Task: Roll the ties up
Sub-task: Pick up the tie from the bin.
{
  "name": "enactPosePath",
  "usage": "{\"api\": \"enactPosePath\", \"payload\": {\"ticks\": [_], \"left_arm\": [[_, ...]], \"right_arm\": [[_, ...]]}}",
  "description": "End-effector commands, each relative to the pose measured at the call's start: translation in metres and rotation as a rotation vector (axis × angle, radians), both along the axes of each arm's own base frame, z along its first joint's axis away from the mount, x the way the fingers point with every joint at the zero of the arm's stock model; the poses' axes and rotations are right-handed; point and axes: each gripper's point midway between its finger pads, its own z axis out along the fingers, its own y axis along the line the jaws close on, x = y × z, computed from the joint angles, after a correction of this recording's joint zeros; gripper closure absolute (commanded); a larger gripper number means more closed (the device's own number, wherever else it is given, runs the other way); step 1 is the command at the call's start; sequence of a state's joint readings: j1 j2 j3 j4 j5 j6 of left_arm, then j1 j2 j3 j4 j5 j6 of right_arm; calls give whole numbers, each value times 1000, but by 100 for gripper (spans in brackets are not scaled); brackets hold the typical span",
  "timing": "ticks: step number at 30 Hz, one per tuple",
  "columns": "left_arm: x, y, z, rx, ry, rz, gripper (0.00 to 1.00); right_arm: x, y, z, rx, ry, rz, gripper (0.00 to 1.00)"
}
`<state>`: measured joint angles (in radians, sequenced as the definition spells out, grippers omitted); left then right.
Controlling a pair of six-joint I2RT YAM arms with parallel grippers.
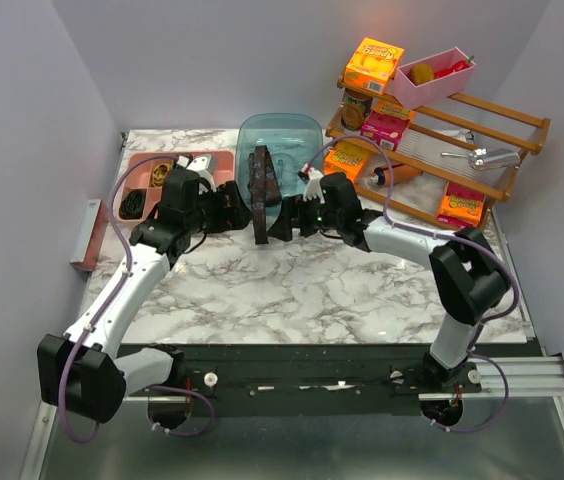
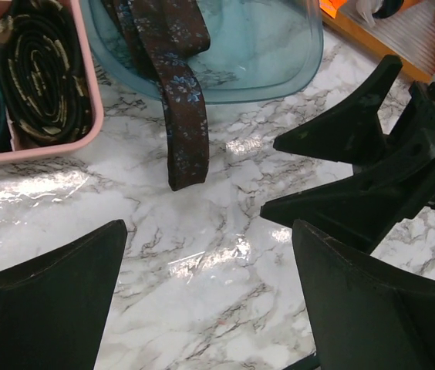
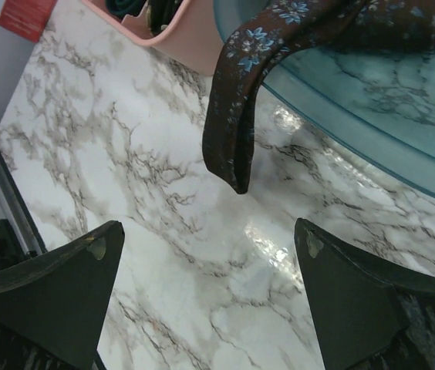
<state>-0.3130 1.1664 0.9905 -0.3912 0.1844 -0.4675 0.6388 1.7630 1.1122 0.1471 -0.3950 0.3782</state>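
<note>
A dark brown tie (image 1: 261, 190) with small blue flowers hangs out of a blue see-through bowl (image 1: 292, 135), its narrow end lying on the marble table (image 1: 292, 290). My left gripper (image 1: 240, 212) is open just left of that end, and my right gripper (image 1: 284, 224) is open just right of it. In the left wrist view the tie (image 2: 183, 116) lies ahead of the open left gripper (image 2: 210, 227), with the right gripper's fingers (image 2: 356, 146) beside it. The right wrist view shows the tie's end (image 3: 233, 131) just beyond the open right gripper (image 3: 208, 227). Rolled ties (image 2: 40, 69) sit in a pink tray (image 2: 88, 100).
A wooden rack (image 1: 502, 135) at the back right carries juice boxes (image 1: 374, 62), a pink bin (image 1: 440, 82) and utensils. The pink tray (image 1: 142, 160) stands at the back left. A red block (image 1: 84, 240) hangs at the table's left edge.
</note>
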Motion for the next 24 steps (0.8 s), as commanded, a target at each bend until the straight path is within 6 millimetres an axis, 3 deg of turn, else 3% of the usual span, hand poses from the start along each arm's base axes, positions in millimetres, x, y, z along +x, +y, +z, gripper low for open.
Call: {"api": "enactPosePath", "payload": {"ticks": [1, 9, 16, 24], "left_arm": [[-1, 11, 13, -9, -47, -1, 1], [-5, 12, -1, -57, -27, -22, 1], [-4, 14, -10, -66, 0, -27, 1], [-6, 17, -16, -59, 11, -18, 1]], "right_arm": [[0, 40, 14, 132, -2, 82, 0], [0, 55, -23, 110, 62, 53, 1], [0, 60, -49, 107, 104, 55, 20], [4, 62, -63, 99, 118, 41, 32]]}}
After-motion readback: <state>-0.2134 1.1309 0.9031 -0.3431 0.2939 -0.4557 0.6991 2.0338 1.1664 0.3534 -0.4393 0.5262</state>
